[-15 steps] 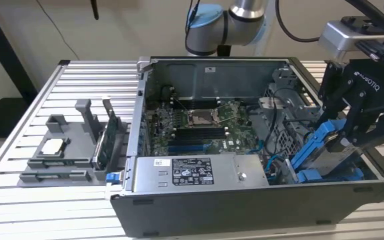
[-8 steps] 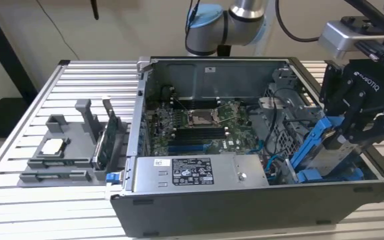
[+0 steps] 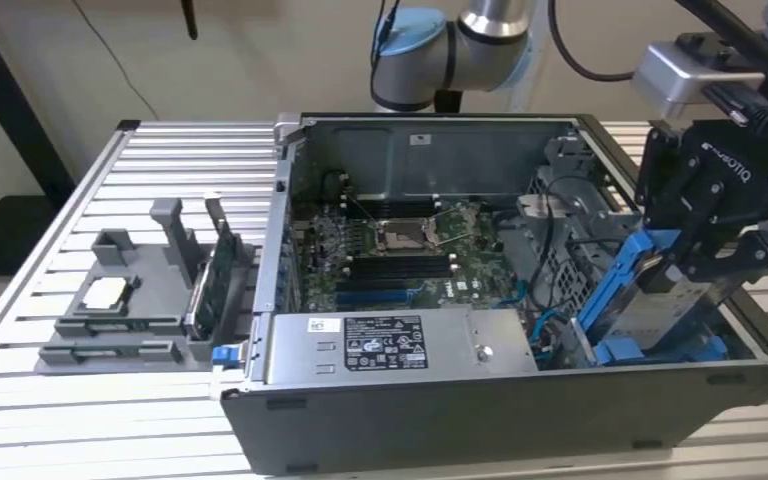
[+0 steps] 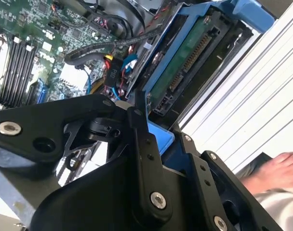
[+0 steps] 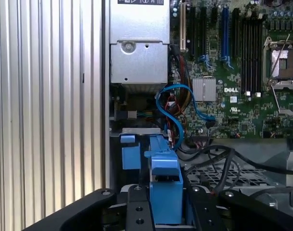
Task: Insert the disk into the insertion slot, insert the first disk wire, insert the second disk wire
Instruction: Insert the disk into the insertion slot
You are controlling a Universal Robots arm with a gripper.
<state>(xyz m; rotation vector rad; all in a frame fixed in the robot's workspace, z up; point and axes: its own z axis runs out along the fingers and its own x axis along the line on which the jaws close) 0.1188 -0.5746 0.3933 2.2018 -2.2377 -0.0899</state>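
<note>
Gripping the disk by its blue frame: gripper pinched tight on it, one finger pressed to each side of the frame (plainest in the first wrist view). Held slanted at the exterior view's right end of the open computer case, lower end down in the drive bay, upper end leaning up and out toward the case rim. In the second wrist view, green circuit board and connector strip on the end of the disk turned toward the camera, with black cables bunched just beside it. Deeper in the case, a blue cable looping between the motherboard and the grey power box. Off at the exterior view's left, a grey parts tray on the slatted table, well apart from the gripper. Beyond the case wall, a person's hand near the table.
</note>
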